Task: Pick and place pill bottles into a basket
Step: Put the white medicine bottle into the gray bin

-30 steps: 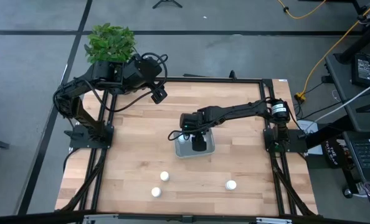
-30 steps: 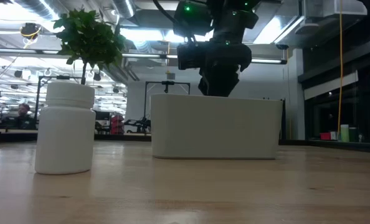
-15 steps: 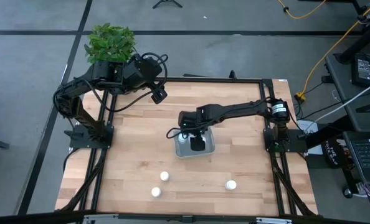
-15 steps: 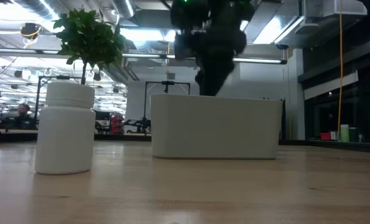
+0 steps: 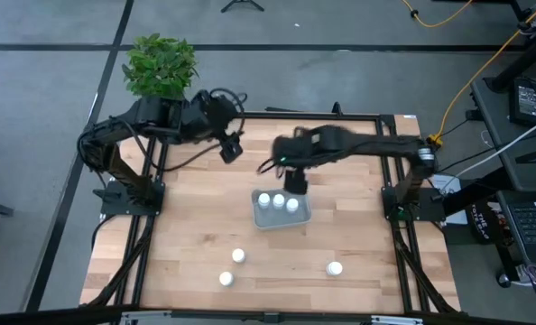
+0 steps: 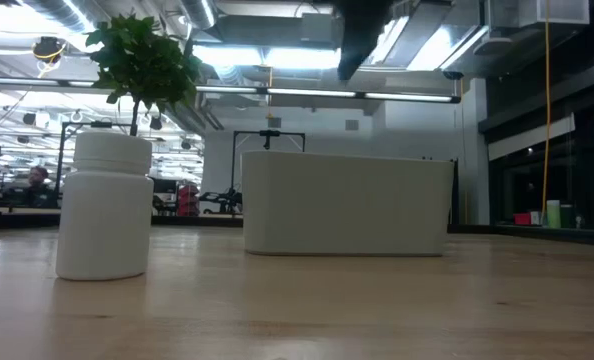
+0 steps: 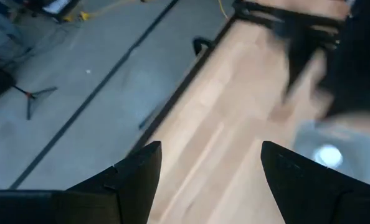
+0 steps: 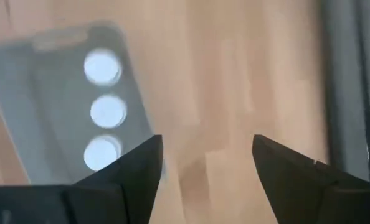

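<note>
With its fingers spread wide and nothing between them, the right gripper [image 5: 295, 185] hangs above the table [image 5: 196, 226], just beyond the basket's [image 5: 281, 218] far wall. Three bottles stand in that basket in a row, caps up: one [image 5: 263, 199] at the left end, one [image 5: 278, 201] in the middle, one [image 5: 292, 205] at the right end, right beneath the gripper's tip. In the right wrist view the same row shows as three pale discs inside the blurred basket [image 8: 29, 99], off to one side of the parted fingers [image 8: 126, 168]. Three more bottles sit loose on the near part of the table, well away from that gripper: one [image 5: 238, 256], another [image 5: 225, 279] closer to the front edge, and a third [image 5: 335, 268] off to the right. Over on the far left, the left gripper [image 5: 230, 149] waits in the air near the potted plant [image 5: 161, 65], fingers apart and empty, well clear of the basket. In the low view a single bottle [image 6: 104, 205] stands to the left of the basket [image 6: 347, 205].
</note>
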